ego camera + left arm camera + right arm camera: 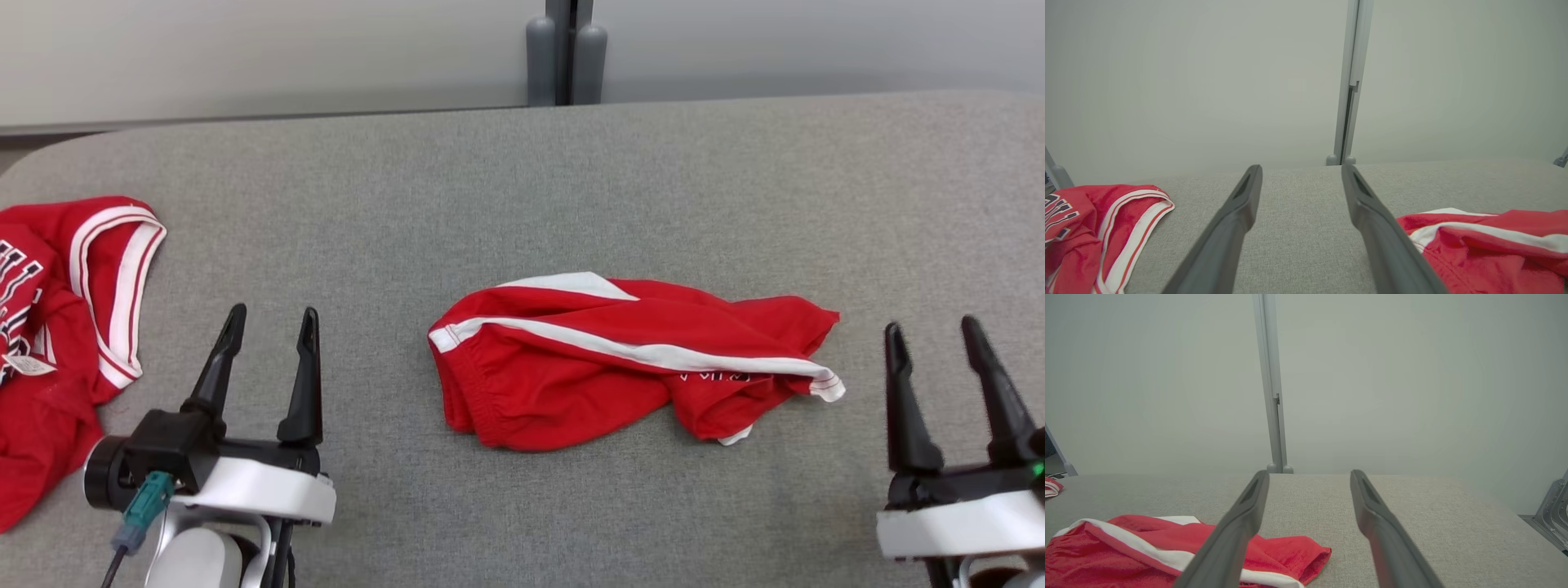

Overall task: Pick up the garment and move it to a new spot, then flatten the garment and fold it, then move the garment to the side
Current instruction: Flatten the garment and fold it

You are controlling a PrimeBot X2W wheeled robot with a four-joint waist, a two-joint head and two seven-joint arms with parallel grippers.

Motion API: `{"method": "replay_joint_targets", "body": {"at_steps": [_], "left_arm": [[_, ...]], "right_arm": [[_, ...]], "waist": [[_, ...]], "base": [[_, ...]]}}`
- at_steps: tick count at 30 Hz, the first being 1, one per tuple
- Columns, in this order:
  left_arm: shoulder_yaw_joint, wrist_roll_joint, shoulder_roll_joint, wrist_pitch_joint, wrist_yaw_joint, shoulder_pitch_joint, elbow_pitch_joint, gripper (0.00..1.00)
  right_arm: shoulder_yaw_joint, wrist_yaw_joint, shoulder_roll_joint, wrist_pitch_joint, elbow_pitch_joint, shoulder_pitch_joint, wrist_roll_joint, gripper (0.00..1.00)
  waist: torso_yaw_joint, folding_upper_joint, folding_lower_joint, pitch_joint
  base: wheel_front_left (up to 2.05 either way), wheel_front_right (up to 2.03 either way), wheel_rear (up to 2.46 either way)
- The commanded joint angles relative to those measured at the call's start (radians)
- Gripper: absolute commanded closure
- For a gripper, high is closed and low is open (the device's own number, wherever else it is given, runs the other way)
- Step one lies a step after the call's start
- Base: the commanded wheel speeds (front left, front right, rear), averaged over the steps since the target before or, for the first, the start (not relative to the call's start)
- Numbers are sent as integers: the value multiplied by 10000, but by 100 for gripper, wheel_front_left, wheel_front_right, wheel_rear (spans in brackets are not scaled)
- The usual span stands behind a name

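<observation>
Your left gripper [274, 310] sits low at the near left, fingers apart, holding nothing. Your right gripper [931, 324] sits at the near right, also spread and empty. Neither touches cloth.

The garment [571, 376], red shorts with white stripes, lies crumpled at mid-table between the two grippers, apart from both and a bit closer to the right one.

Risks:
- It's bunched in several layers, so a shallow pinch likely takes only the top fold. The rest would then hang, twist or drag on the table [571, 180] when you lift.
- A grab at the stripe ridge could slip off.
- A red jersey [65, 327] lies just left of your left gripper, same colour. A wide swing on that side could snag it or pick the wrong piece.
- The right leg hem lies loose near the right gripper and could catch on a finger as it comes in.

Orientation: the long axis runs left-right across the head view, tilted slightly down toward the right. The elastic waistband looks to be at the left end, the leg hems at the right. The long white stripe follows that axis.

Beyond it are bare grey table, then a grey post [565, 49] at the far edge.
</observation>
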Motion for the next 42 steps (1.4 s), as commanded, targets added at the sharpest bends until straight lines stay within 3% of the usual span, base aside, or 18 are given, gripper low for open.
{"method": "replay_joint_targets", "body": {"at_steps": [1,23,31,37,42], "left_arm": [[15,10,20,-46,62,220,36,0],[-372,-133,118,459,74,547,-44,0],[-1536,-633,-109,2783,-842,-700,632,0],[-1847,-1322,-196,4373,-1055,-1539,1658,0],[-1837,-1794,-195,4610,-1156,-1866,2009,0]], "right_arm": [[109,-3,44,193,-187,329,-87,0],[290,-3,234,597,-449,929,26,0],[459,-3,189,595,-401,548,134,0],[561,-3,208,426,-220,312,282,0],[493,-3,274,256,-110,309,316,0]], "waist": [[-59,0,0,-319],[-63,0,0,-592],[-142,0,0,-182],[-454,0,0,167],[-619,0,0,351]], "base": [[0,0,0],[0,0,0],[0,0,0],[0,0,0],[0,0,0]]}}
